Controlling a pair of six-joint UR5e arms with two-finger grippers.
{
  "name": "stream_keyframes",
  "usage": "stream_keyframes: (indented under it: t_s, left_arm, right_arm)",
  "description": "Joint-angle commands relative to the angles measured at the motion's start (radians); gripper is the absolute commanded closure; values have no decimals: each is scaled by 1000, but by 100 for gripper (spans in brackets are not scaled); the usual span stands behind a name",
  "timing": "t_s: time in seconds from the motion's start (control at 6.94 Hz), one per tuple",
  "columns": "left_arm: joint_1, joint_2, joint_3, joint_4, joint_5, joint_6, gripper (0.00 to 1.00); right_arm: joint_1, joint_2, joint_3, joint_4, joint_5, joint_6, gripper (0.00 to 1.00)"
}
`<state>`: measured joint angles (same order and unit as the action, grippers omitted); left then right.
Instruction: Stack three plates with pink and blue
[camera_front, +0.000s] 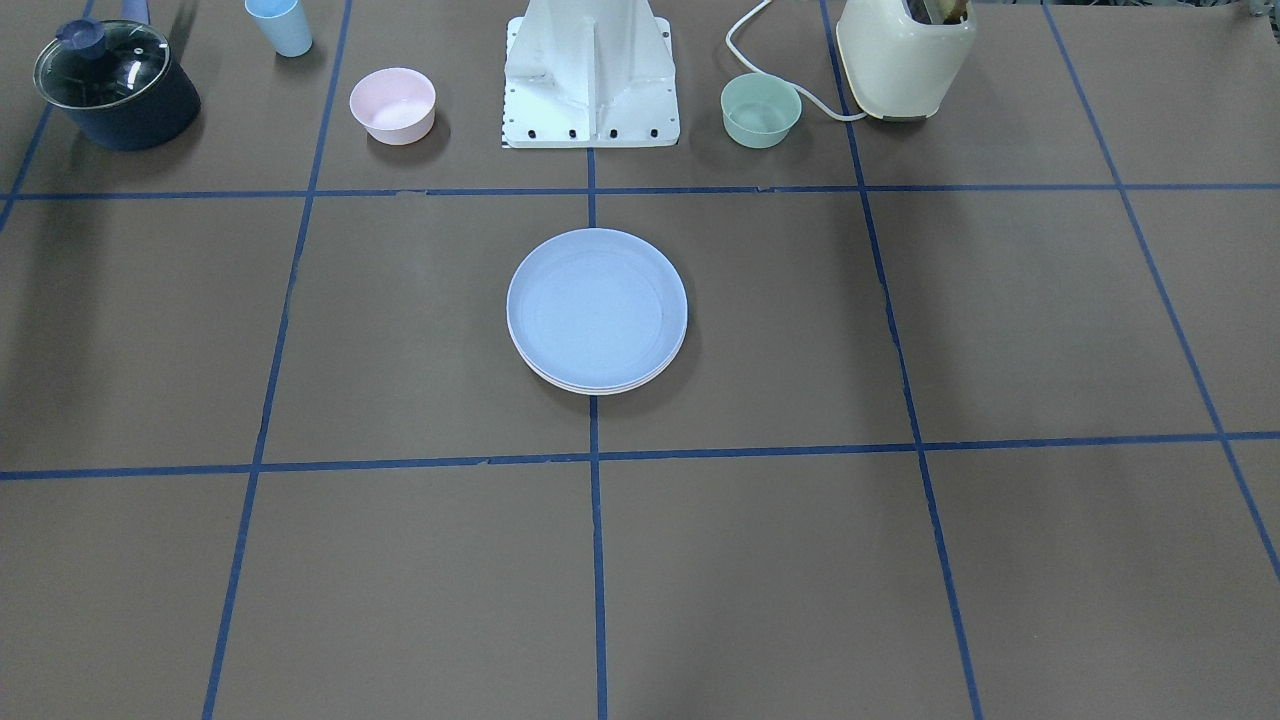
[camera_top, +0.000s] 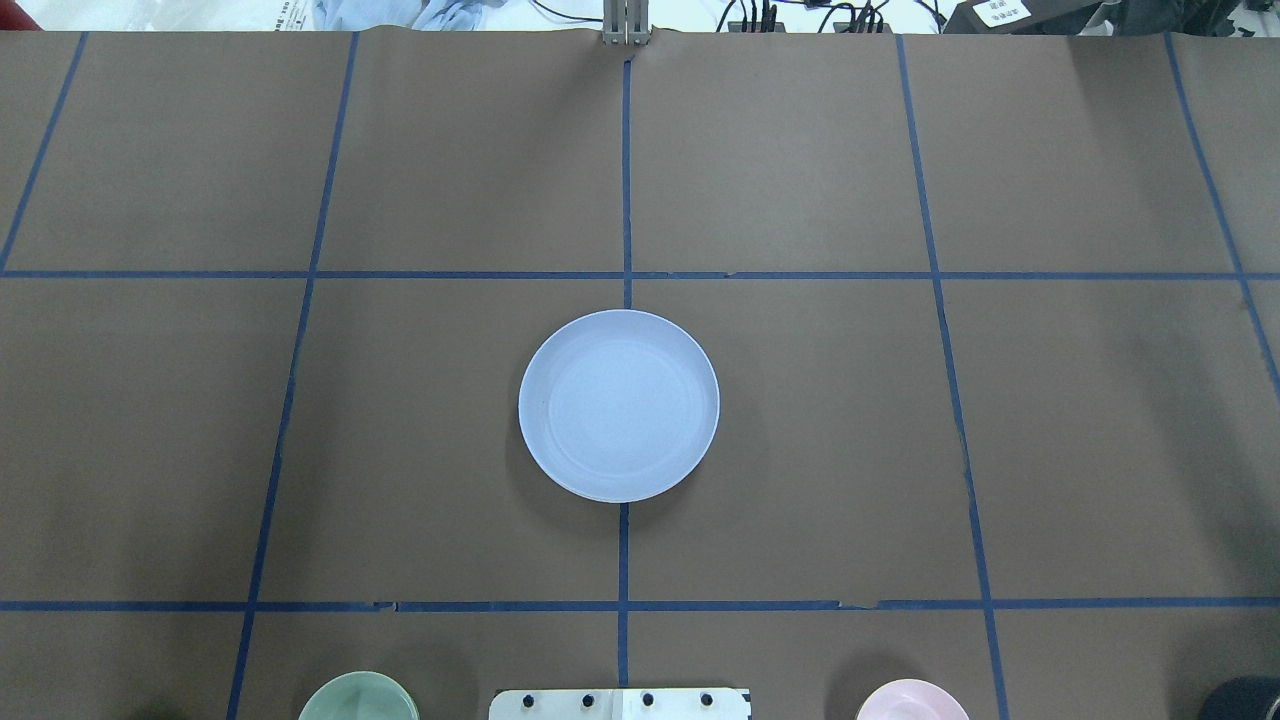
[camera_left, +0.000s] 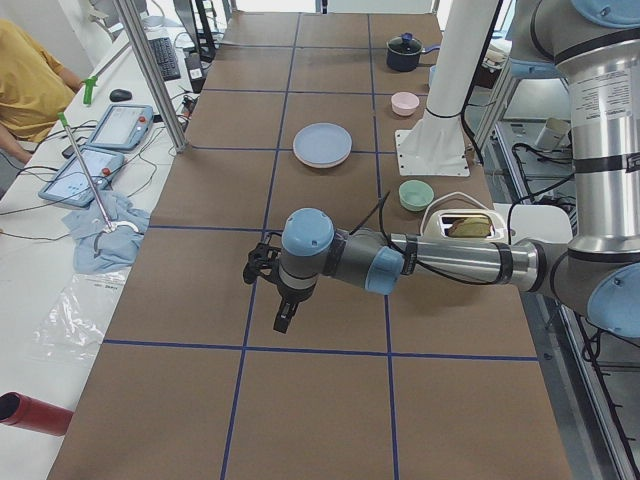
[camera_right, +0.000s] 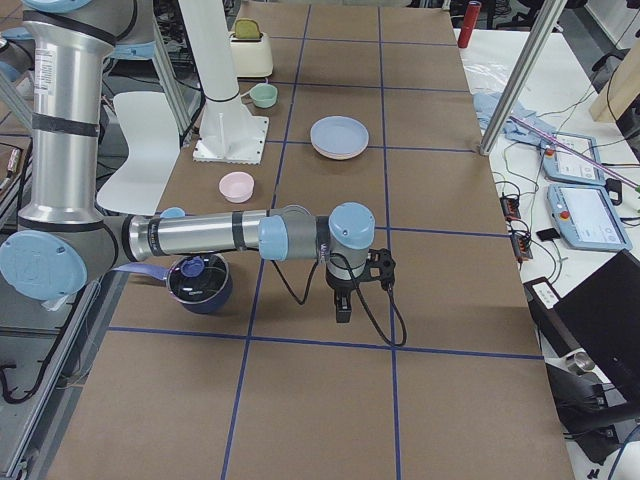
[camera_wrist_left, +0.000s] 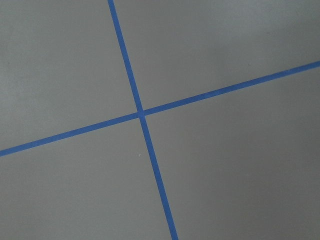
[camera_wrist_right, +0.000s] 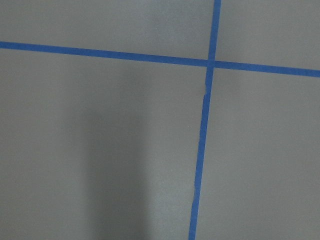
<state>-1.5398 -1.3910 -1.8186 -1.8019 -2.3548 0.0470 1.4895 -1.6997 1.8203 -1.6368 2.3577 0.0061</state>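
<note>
The pale blue plate lies on top of a stack at the table's centre; it also shows in the overhead view. Under its near edge the rims of lower plates peek out, pale pink and off-white as far as I can tell. In the right side view a pink rim shows beneath the blue. My left gripper hangs over bare table far from the stack, seen only in the left side view. My right gripper does the same at the other end. I cannot tell if either is open or shut.
Along the robot's side stand a small pink bowl, a mint-green bowl, a light blue cup, a dark lidded pot, a cream toaster and the robot base. A person sits beside the table.
</note>
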Motion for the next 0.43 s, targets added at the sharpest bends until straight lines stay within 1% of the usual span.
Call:
stream_keyframes:
  t_s: [0.0, 0.29]
  left_arm:
    - [0, 0, -5, 0, -1, 1, 0]
    - [1, -6, -10, -2, -4, 2, 0]
  right_arm:
    - [0, 2, 2, 2, 0, 0, 0]
    - [0, 0, 1, 2, 0, 0, 0]
